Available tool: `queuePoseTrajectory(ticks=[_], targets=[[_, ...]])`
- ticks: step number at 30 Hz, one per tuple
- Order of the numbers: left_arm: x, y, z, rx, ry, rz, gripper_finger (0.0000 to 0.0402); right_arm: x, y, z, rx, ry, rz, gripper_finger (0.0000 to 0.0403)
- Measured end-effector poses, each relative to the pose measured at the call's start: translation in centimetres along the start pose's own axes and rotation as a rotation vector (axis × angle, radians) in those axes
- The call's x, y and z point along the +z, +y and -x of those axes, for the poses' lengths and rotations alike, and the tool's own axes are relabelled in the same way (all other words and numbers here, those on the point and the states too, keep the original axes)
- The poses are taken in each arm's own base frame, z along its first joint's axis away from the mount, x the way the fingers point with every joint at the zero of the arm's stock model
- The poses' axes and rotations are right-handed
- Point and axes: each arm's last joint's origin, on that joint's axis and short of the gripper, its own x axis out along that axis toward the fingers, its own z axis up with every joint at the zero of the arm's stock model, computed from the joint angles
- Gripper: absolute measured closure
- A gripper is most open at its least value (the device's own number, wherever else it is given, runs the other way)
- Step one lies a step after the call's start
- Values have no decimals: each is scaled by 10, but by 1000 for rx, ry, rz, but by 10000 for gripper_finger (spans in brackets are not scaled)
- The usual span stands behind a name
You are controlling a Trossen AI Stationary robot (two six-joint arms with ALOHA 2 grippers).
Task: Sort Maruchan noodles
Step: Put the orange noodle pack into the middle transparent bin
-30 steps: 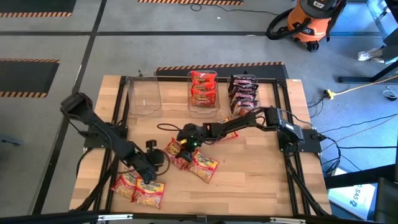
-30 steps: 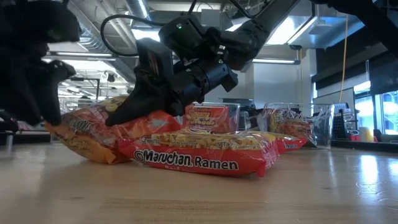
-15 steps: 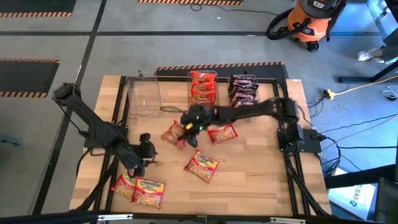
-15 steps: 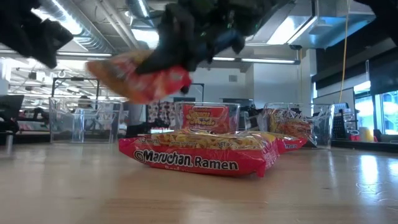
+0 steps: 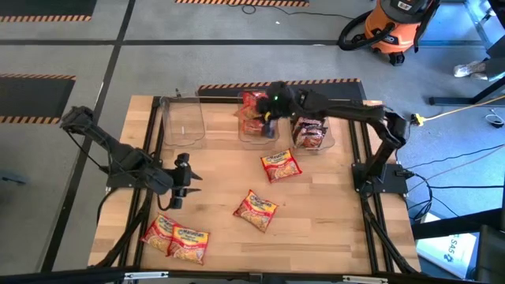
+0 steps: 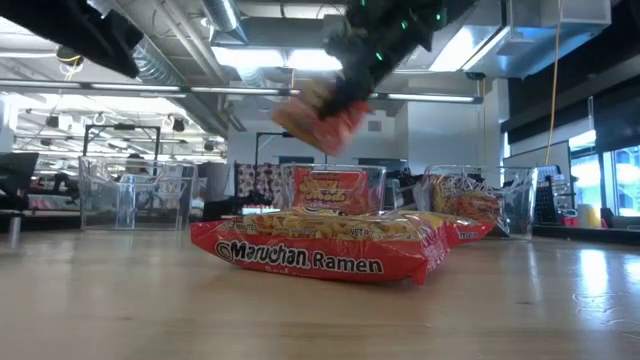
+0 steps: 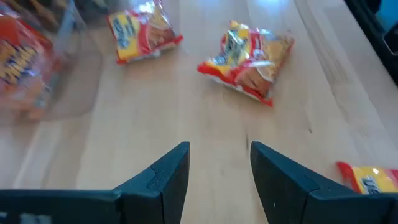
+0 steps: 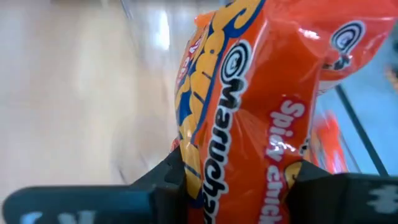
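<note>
one orange packet (image 8: 249,118) pinched in my right gripper (image 5: 271,110)
it hangs over the middle bin (image 5: 258,136), upper centre; my left gripper (image 7: 217,168) gapes empty.

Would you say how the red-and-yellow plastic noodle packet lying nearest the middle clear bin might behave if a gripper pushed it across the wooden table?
The red-and-yellow plastic noodle packet lies flat, so it would probably slide rather than roll or tip. Its glossy wrapper looks slippery on the wooden table. The crinkled film suggests that the edges may buckle, and it seems light.
</note>
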Motion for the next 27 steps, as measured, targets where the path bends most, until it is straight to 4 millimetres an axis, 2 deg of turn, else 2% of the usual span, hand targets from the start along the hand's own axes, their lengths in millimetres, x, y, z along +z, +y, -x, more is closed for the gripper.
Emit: queuePoseTrajectory(ticks=[3, 6, 13, 27], targets=[[1, 3, -1, 13, 3, -26, 237, -19, -19, -5, 6, 108, -8, 295], [2, 5, -2, 12, 5, -26, 237, -37, -26, -15, 46, 209, -39, 295], [2, 9, -4, 23, 9, -27, 237, -49, -18, -42, 117, 252, -17, 295], [4, 15, -6, 55, 12, -6, 237, -67, -14, -63, 163, 332, -20, 282]])
